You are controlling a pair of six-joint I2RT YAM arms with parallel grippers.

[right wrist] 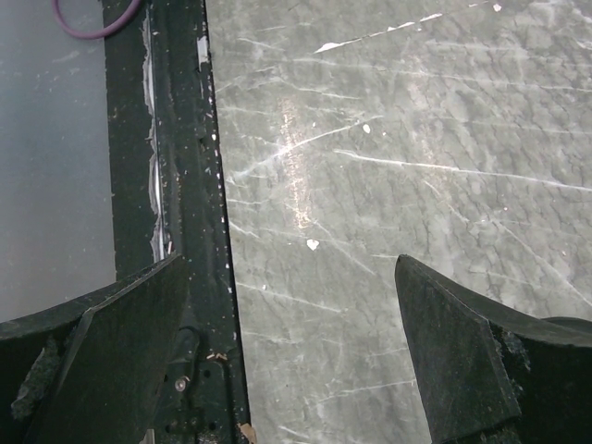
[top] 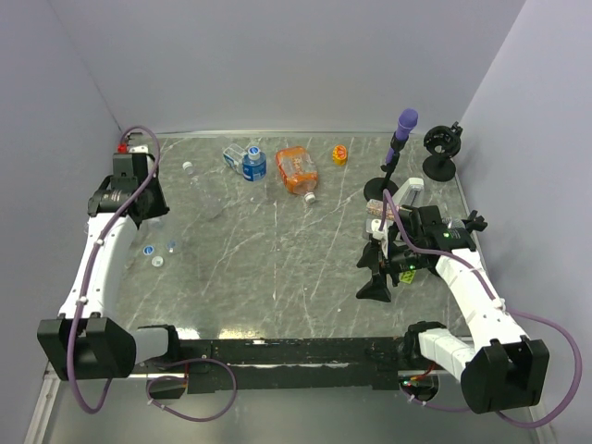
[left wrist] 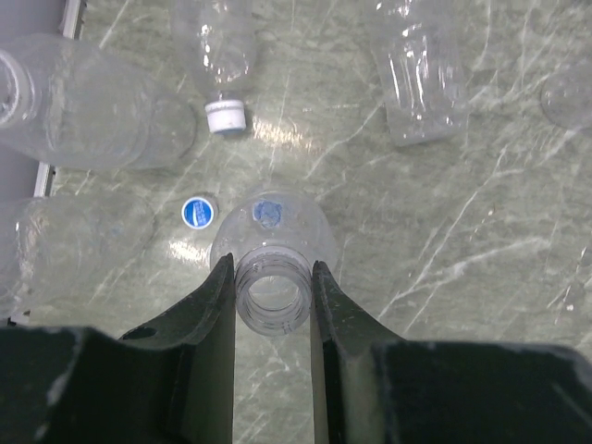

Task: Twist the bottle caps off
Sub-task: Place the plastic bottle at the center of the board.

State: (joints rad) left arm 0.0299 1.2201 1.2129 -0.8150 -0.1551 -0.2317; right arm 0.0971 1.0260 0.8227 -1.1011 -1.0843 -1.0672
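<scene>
Clamping an uncapped bottle (left wrist: 270, 231) by its neck, left jaws sit near a blue cap (left wrist: 199, 212); right jaws stand apart.

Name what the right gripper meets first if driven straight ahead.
Probably the marble tabletop: the right gripper stands open with only that surface ahead, the black edge strip off to one side. Depth is unclear.

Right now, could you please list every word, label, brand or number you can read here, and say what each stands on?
No text can be read in any view.
Loose blue cap: white print, too blurred to read.
Blue-labelled bottle: label too small to read.
Orange-labelled bottle: label too small to read.
Clear bottle gripped by the left gripper: only a blue smudge, no letters.
</scene>
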